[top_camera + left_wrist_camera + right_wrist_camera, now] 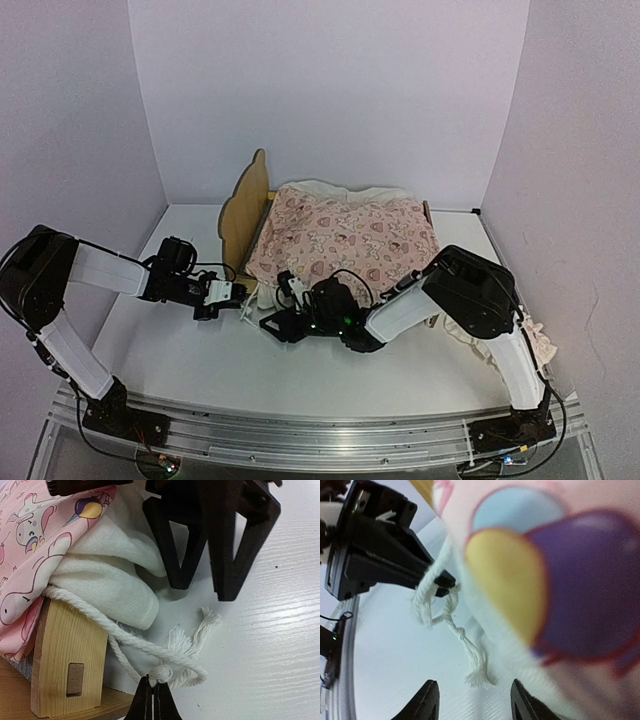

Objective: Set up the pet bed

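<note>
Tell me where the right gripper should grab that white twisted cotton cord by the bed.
Grip the white twisted cotton cord on the braided stretch behind its frayed tip, from above, a finger each side. That end lies flat on the table before the open right gripper; the left gripper pinches the loop by the pale-wood bed frame.

Soft, even light fills the top view: the white table (pixel 200 350) is bright without glare, and the arms (pixel 110 268) cast only faint shadows on it. The rail (pixel 320 440) at the table's near edge bows slightly. In the left wrist view the rope (pixel 150 647) and bed leg (pixel 60 650) are crisp, while the right hand (pixel 202 591) above the rope is near-black with little detail. In the right wrist view the quilt (pixel 560 580) beside the rope is a heavy blur; the rope is sharper.
</note>
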`<action>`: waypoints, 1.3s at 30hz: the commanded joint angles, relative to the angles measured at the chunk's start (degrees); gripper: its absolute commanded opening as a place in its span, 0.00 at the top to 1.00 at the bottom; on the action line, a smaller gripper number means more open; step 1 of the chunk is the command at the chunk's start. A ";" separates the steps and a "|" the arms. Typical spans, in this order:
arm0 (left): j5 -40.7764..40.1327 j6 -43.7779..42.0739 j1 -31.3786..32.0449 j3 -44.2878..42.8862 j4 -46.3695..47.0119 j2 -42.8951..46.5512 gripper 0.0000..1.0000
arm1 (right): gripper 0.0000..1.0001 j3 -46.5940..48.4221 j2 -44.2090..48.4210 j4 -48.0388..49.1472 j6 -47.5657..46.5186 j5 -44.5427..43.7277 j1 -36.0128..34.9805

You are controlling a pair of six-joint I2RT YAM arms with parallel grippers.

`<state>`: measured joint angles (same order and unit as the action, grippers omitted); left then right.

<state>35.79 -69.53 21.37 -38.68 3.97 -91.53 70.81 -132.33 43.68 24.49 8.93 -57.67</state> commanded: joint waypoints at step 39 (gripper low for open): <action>-9.77 39.88 -19.05 -12.73 -8.25 18.89 1.00 | 1.00 -11.77 4.22 -14.97 -1.78 -26.24 -3.99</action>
<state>30.99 -34.35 8.90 -47.55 -11.22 -75.40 64.08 -128.07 40.03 17.82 -16.60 -62.62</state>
